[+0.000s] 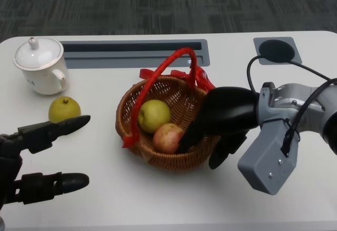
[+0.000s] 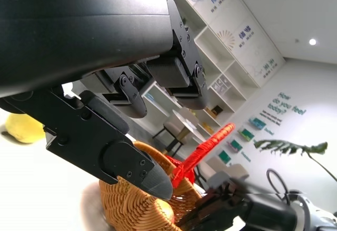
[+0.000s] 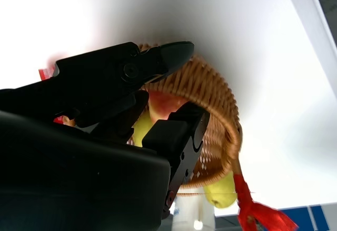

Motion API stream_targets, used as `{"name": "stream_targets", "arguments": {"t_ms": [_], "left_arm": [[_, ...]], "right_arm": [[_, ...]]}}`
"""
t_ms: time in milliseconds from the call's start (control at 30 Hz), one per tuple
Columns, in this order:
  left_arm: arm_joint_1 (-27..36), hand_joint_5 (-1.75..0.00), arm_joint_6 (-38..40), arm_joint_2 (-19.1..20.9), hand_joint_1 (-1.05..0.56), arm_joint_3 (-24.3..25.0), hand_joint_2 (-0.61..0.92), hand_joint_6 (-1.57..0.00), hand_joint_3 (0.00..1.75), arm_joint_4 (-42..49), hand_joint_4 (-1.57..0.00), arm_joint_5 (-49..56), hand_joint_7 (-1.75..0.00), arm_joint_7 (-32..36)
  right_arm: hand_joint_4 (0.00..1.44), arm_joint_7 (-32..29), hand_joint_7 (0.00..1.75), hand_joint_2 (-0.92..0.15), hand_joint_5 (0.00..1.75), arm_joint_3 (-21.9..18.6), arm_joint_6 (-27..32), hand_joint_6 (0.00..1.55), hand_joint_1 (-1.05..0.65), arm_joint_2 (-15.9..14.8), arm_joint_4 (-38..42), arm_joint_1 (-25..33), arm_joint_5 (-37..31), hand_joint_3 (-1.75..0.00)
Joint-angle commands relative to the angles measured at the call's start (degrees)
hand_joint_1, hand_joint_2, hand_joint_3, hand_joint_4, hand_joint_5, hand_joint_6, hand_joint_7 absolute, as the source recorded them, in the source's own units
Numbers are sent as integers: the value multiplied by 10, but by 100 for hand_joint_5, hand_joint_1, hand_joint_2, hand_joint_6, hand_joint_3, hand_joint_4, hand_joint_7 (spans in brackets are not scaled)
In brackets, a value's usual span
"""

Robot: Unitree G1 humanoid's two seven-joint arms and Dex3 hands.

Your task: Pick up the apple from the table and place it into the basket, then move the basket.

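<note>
A wicker basket (image 1: 126, 110) with a red handle (image 1: 158, 76) stands mid-table. Inside it lie the red apple (image 1: 167, 137) and a yellow-green fruit (image 1: 154, 115). My right hand (image 1: 224, 115) grips the basket's right rim, with one finger inside beside the apple and the other outside the wall. In the right wrist view the fingers (image 3: 158, 57) straddle the wicker rim (image 3: 210, 89), and the apple (image 3: 163, 102) shows between them. My left hand (image 1: 42, 152) hovers at the lower left, fingers apart and holding nothing, well clear of the basket (image 2: 126, 204).
A second yellow fruit (image 1: 64, 109) lies on the table just beyond my left hand. A white teapot (image 1: 41, 65) stands at the back left. Behind the basket are a grey recessed slot (image 1: 137, 52) and a black cable port (image 1: 276, 49).
</note>
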Motion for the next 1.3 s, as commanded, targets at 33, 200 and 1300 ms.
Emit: {"name": "stream_targets", "arguments": {"t_ms": [33,200,1300], "left_arm": [[6,0,-2,9,-60,7,64,-75,0,-10,-85,5,0,18],[4,-1,0,9,-61,5,64,-77,0,-11,-87,8,-1,26],[8,-1,-17,8,-59,10,67,-85,0,0,-95,-2,-1,64]], "right_arm": [[76,21,0,-88,0,8,38,66,-74,10,24,13,0,0],[78,18,3,-85,4,7,69,66,-56,19,37,34,7,-1],[113,-97,1,-92,6,-39,157,94,-23,-11,70,-12,38,-8]]}}
